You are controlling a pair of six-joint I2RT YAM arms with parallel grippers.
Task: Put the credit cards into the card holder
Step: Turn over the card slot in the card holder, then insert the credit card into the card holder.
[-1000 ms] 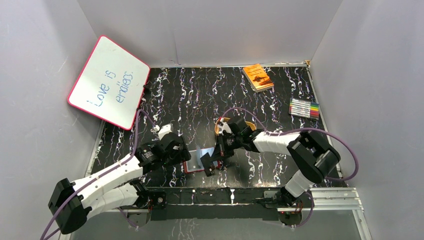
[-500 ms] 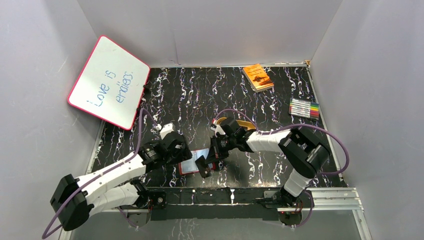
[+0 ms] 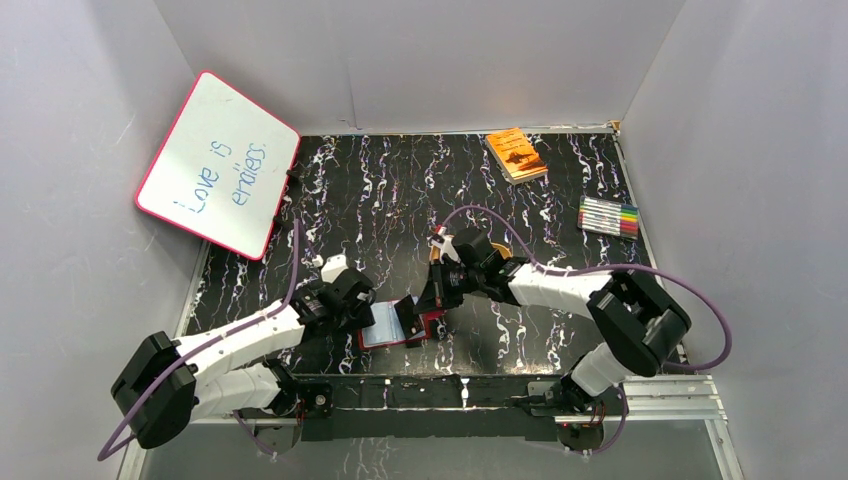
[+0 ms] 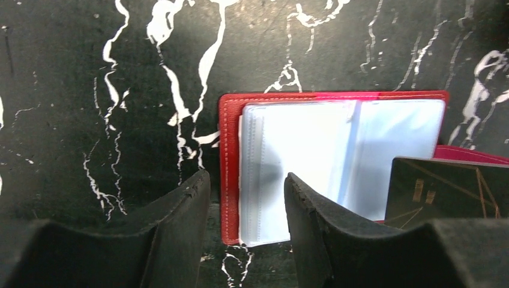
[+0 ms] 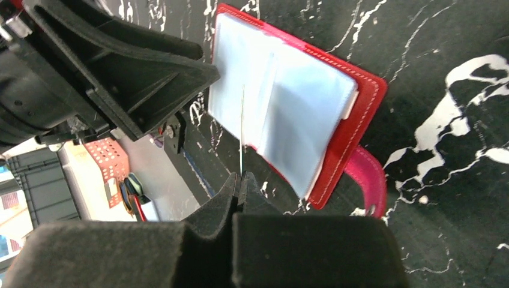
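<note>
**One card poised over the open holder**

A black tabletop (image 3: 400,180) veined with white is lying inside pale grey walls, with a whiteboard (image 3: 218,165) leaning at the far left, an orange book (image 3: 516,154) at the back and a pack of markers (image 3: 609,216) off to the right.

Near the front edge, between the two arms, the card holder (image 3: 385,325) is lying open and flat, red cover down and clear sleeves facing up. Its long axis is running left to right across the tabletop.

The right tool (image 5: 240,177) is clamping shut on a single dark card (image 4: 444,186). It is holding the card on edge over the holder's right-hand page. From the right wrist the card is showing only as a thin line against the sleeves.

The left tool (image 4: 246,180) is standing with its jaws apart and gripping nothing. Its fingers are straddling the holder's left edge. Whether they are pressing on the cover, I cannot tell.

The coming move is looking like the right arm's job, since it is already carrying the card. The card's lower edge will need lining up with a sleeve mouth. Which way those mouths are facing is not clear from here.

By my count there is one card holder and one card in view. Any other cards are hidden or out of sight.
</note>
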